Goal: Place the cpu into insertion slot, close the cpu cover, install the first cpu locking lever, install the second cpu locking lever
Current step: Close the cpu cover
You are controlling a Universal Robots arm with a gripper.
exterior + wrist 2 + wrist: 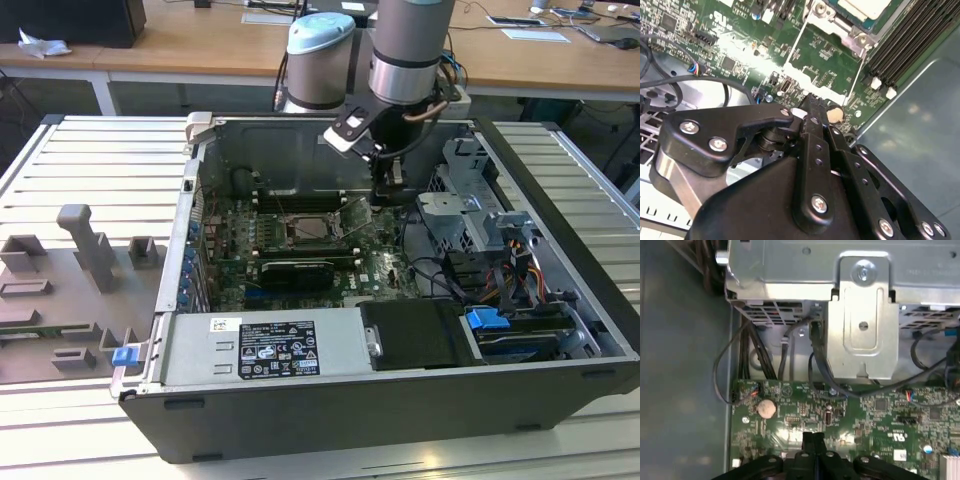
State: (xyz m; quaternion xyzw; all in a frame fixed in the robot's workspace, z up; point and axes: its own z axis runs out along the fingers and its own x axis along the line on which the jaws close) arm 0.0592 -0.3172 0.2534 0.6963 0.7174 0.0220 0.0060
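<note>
The cpu (305, 229) lies in the insertion slot (287, 240) on the green board inside the open computer case; its pale top (862, 6) also shows in the second wrist view. The silver cpu cover (826, 15) lies flat around it. Two thin wire locking levers (794, 46) (855, 80) run out from the socket over the board. My gripper (386, 192) hangs low over the board to the exterior view's right of the socket. Its black fingers (809, 104) are shut, pressed together, with nothing seen between them. The gripper tip (813, 439) stands near a coin battery (766, 408).
Black memory slots (900, 45) run beside the socket. A metal drive cage (862, 315) with black cables (725, 370) stands just past the gripper. A long black card (295, 272) and the power supply (270, 345) sit nearer the case front. Grey fixtures (90, 245) rest on the table.
</note>
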